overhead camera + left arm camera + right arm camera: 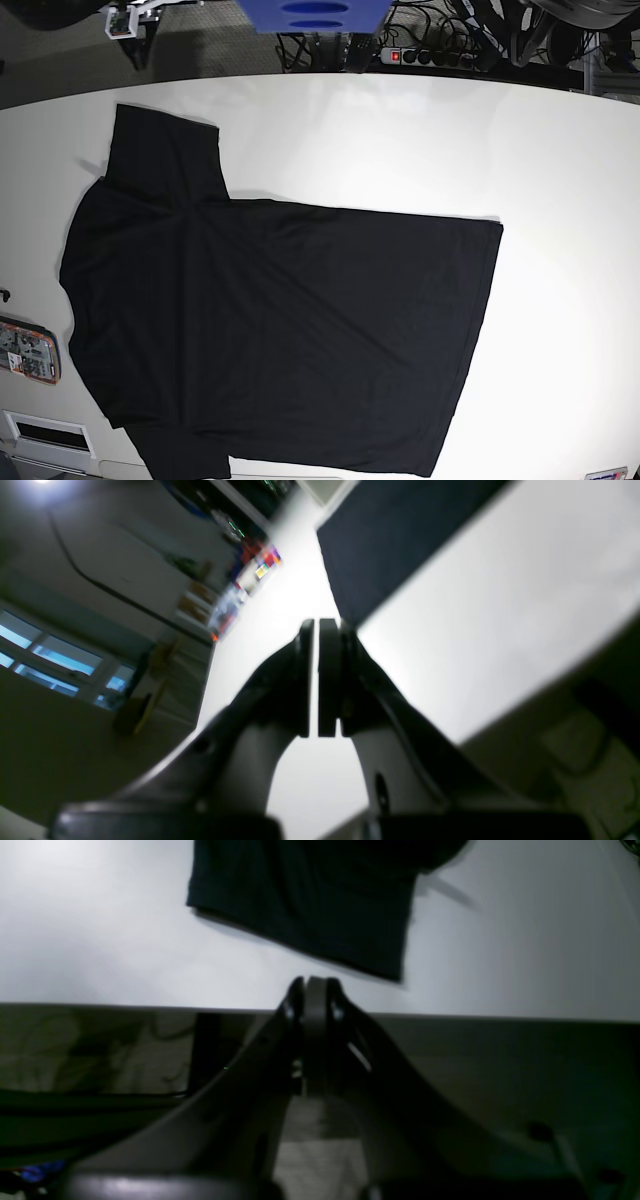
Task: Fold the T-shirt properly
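Both arms hang off the white desk (560, 200), each tool, left (316, 677) and right (314, 990), pinched closed on nothing, while the black T-shirt (280, 330) lies spread flat across the desk's left and middle.

Cut off, blurred, out of sight

In the base view the T-shirt (280, 330) runs past the bottom edge, so its lower sleeve and corner are cut off, and both arms appear only in part there. The right wrist view catches only one sleeve (310, 910), cropped by the top edge and murky. The left wrist view is smeared: the room beyond the table (500, 605) is unreadable, coloured items on the shelves (240, 585) too blurred to name.
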`<state>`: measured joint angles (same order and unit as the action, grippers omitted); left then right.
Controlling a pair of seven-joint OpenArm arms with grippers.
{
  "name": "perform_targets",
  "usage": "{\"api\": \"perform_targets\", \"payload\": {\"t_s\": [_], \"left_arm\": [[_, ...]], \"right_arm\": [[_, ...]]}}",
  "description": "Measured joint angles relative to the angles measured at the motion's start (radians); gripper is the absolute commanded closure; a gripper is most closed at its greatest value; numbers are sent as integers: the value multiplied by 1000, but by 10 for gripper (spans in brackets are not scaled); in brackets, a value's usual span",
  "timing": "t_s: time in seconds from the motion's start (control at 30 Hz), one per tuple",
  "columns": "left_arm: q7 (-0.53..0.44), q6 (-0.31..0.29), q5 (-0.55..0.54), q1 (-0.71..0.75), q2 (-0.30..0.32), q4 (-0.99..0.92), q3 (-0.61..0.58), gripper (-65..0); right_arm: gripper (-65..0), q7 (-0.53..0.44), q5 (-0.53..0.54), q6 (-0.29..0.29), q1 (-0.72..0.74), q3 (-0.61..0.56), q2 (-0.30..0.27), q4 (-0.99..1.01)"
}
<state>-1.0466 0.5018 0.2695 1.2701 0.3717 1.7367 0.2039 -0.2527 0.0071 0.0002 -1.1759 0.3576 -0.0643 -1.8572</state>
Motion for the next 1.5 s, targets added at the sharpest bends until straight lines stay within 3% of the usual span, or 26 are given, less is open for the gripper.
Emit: {"api": "perform_targets", "payload": {"t_s": [0.1,0.23,0.3,0.37,0.53,0.63,0.8,0.97,1.07,1.23,1.3,1.4,1.5], "left_arm": [[1,0,-3,-29,-46,46,0,0],[4,0,1,-136,-167,85,2,0],[15,-1,6,-148,-206,109,2,-1],[92,0,1,-169,-245,153,-2,-1],[261,0,0,-268,-303,229,-1,-4],[337,-2,-4,-321,-310,221,-2,-41],[395,-4,0,-374,-288,223,1,-154],[497,-7,2,-430,-140,220,-3,-202],[584,-27,104,-437,-53,224,3,-210],[698,-40,236,-459,-15,223,-7,-210],[689,-44,285,-485,-10,223,-9,-210],[693,-34,290,-499,-6,223,-1,-210],[705,-111,299,-518,-10,221,-3,-210]], "right_arm": [[0,4,0,-3,59,10,0,-6],[0,-14,-1,5,131,9,-3,-44],[0,22,-1,4,154,9,-4,-43],[0,75,-8,11,203,15,-10,-53],[0,167,-7,5,254,27,-161,-71],[0,189,-7,4,273,29,-225,-67],[-1,233,-8,94,292,36,-270,-84],[-21,316,-11,184,347,44,-262,-86],[-68,317,-8,217,342,63,-263,-98],[-95,333,-31,235,348,69,-263,-92],[-97,317,-119,232,349,68,-265,-94],[-96,327,-359,236,344,64,-257,-93],[-93,331,-573,234,390,45,-167,-92]]}}
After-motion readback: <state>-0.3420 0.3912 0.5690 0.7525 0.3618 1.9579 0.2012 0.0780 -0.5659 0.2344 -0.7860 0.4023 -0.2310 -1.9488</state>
